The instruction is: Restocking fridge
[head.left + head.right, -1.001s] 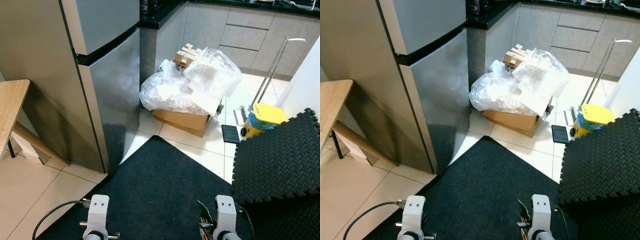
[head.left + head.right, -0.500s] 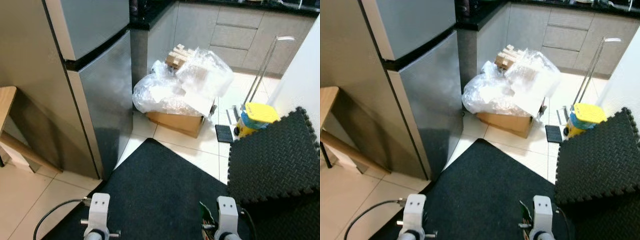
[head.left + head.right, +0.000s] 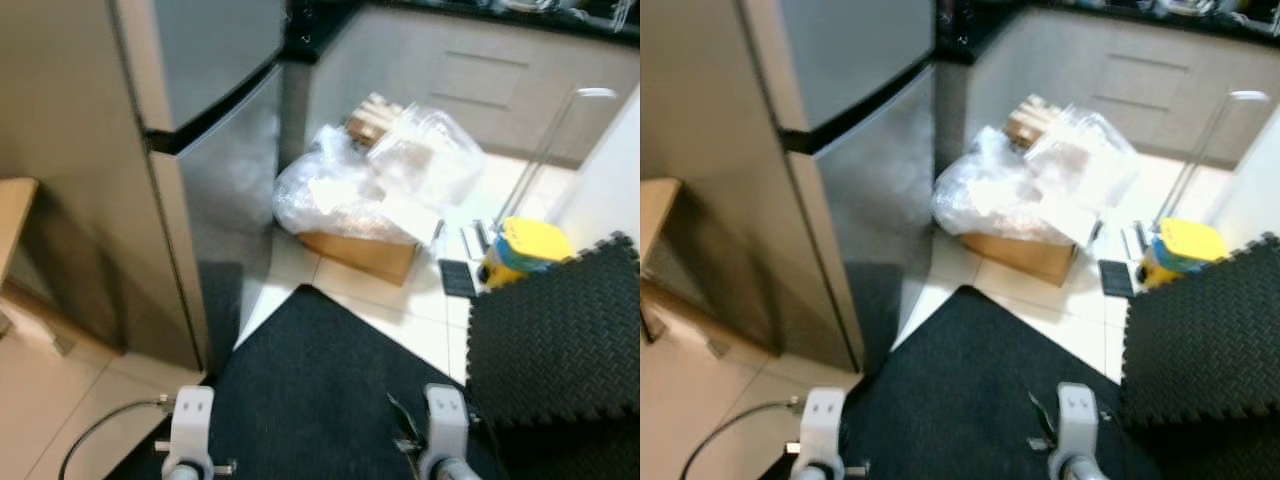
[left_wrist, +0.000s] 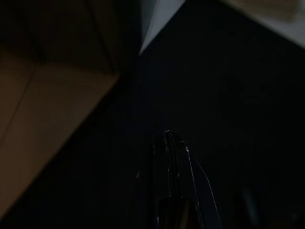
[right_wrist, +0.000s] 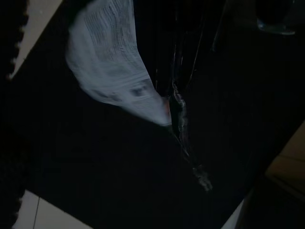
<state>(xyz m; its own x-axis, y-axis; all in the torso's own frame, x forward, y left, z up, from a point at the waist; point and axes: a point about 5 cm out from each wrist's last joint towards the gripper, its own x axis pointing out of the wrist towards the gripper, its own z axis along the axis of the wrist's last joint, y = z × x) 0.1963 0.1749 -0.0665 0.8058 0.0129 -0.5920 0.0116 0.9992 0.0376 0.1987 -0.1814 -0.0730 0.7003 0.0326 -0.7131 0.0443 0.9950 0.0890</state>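
The steel fridge [image 3: 210,150] stands at the left with both its doors closed, a dark gap between the upper and lower door. Both arms hang low over the black rug, wrists at the bottom edge of the eye views. In the dark left wrist view, my left gripper [image 4: 167,138] has its fingers pressed together over the rug with nothing between them. In the right wrist view, my right gripper [image 5: 174,102] is shut on a white printed packet [image 5: 112,62] with a crinkled clear edge.
A cardboard box heaped with bubble wrap [image 3: 370,190] sits beside the fridge's right corner. A yellow mop bucket [image 3: 530,250] and black foam mats [image 3: 555,340] lie at the right. The black rug [image 3: 320,390] is underfoot. A wooden table [image 3: 15,210] stands left; grey cabinets [image 3: 470,80] stand behind.
The whole picture has shifted and blurred, so the camera is moving. Both arms hang as before, and the fridge doors stay closed.
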